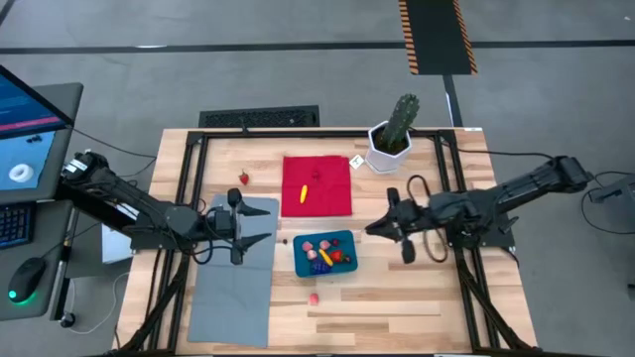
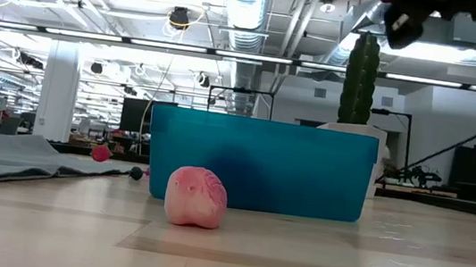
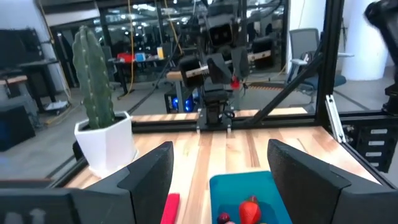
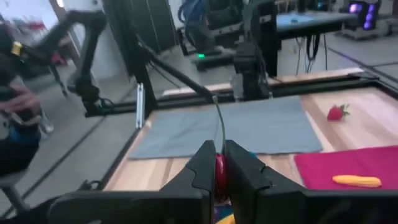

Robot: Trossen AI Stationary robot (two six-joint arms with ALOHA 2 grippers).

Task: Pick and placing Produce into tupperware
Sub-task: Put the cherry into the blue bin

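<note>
1. Right gripper (image 4: 219,171) is clenching a red cherry (image 4: 219,169), hovering beside tub (image 1: 324,253).
2. Left gripper (image 1: 260,227) is hanging released over mat (image 1: 234,288).
3. Tub is sitting mid-desk w/ produce inside; pink piece (image 2: 196,197) is lying just outside it, toward desk's front edge.

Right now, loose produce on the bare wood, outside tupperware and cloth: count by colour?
Red strawberry: 1
Pink piece: 1
Small dark piece: 1
Total: 3
Not counted: the red piece held in the right gripper. The left gripper hovers open over the grey mat.
</note>
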